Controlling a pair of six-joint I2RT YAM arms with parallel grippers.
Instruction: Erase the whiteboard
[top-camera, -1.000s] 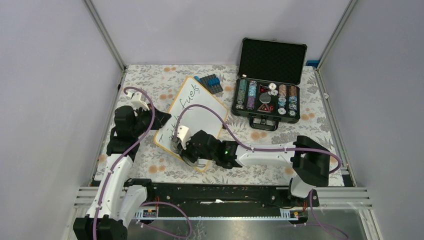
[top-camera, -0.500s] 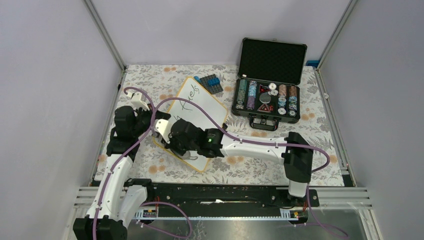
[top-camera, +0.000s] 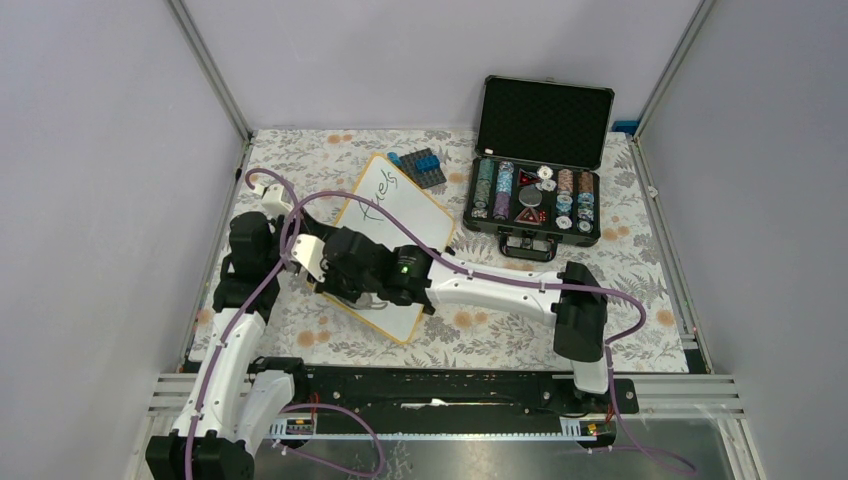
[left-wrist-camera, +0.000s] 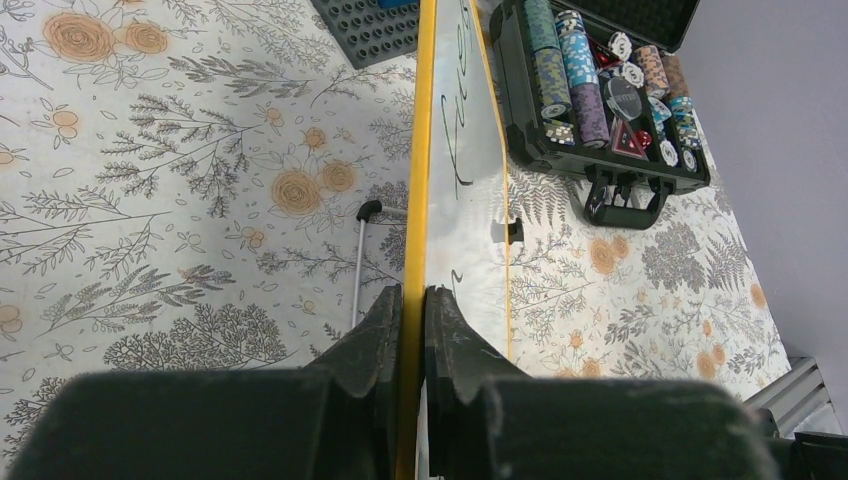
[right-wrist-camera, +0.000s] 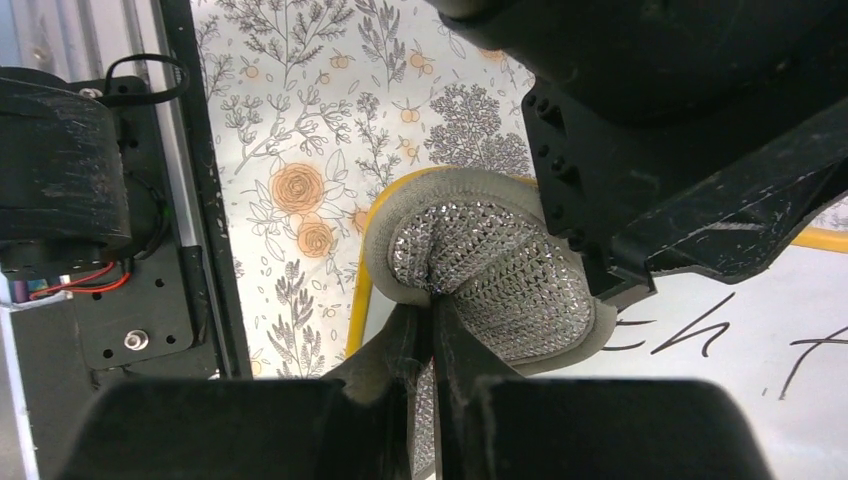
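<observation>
Pinching a grey mesh pad (right-wrist-camera: 490, 270), the right claw (right-wrist-camera: 430, 325) presses it onto the whiteboard (top-camera: 412, 218) at its 8 o'clock corner. It is crowded against the left claw (left-wrist-camera: 412, 305), which is clenched on the yellow rim. A wide stroke could knock the two together, skid the board across the counter (top-camera: 300, 160), or tug the pad free; writing (top-camera: 378, 203) at 12 o'clock sits unwiped.

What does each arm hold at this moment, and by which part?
Left fingers pinch the whiteboard by its yellow rim. Right fingers pinch a grey cloth pad by one edge.
</observation>
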